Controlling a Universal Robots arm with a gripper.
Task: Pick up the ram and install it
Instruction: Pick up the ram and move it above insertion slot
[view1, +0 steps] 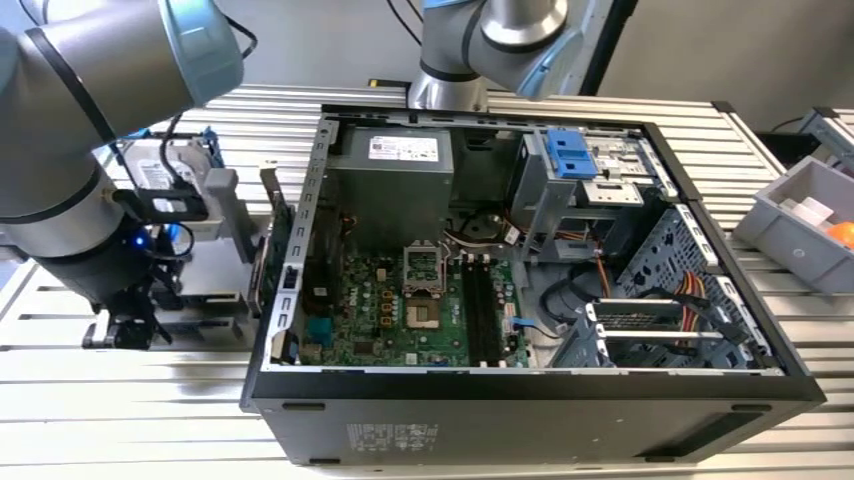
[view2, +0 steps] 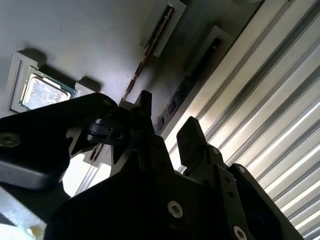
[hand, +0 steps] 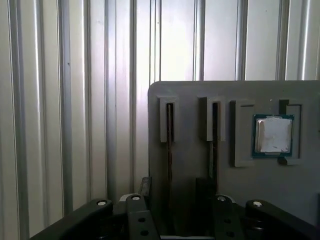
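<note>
Black end effector (view2: 167, 117) points down, fingers spread and empty, over the ram (hand: 170, 131).

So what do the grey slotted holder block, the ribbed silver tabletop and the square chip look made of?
The grey slotted holder block is matte, evenly grey, probably plastic. The ribbed silver tabletop gives bright streaky reflections, suggesting bare aluminium. The square chip has a dull silvery lid, likely metal, over a green rim.

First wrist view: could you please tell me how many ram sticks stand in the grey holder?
2. One ram stick sits in the slot nearest the holder edge; the other is in the next slot, toward the processor chip. The gripper hides part of each.
</note>
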